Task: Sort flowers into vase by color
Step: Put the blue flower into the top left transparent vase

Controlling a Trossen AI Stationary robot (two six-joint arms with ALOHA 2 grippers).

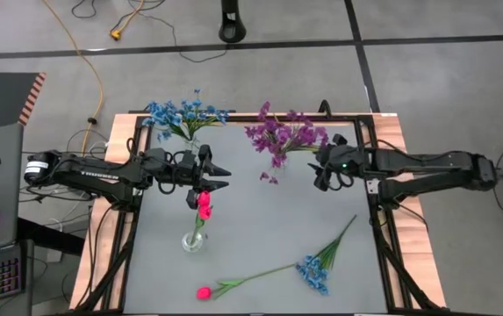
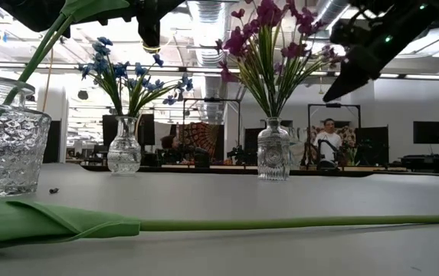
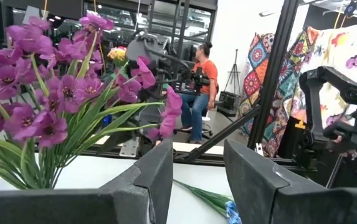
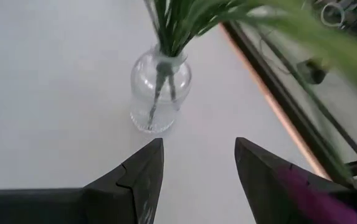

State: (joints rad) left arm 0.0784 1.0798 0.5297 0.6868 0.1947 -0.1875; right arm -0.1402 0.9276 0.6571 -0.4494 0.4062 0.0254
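Grey table (image 1: 260, 219), loose blue stem (image 1: 321, 259)

The left gripper (image 3: 197, 177) is seen at the near edge of the frame, its two dark fingers (image 3: 156, 177) set apart with nothing between them. A bunch of purple flowers (image 3: 47, 106) with long green leaves is seen close by to one side. Between and beyond the fingers, a green stalk with a blue bloom (image 3: 218, 202) is seen lying on the pale table (image 3: 103, 174). The right arm (image 3: 346, 112) is seen farther off. In the room behind, a seated person in an orange top (image 3: 200, 93) is visible beside patterned fabrics (image 3: 262, 74).
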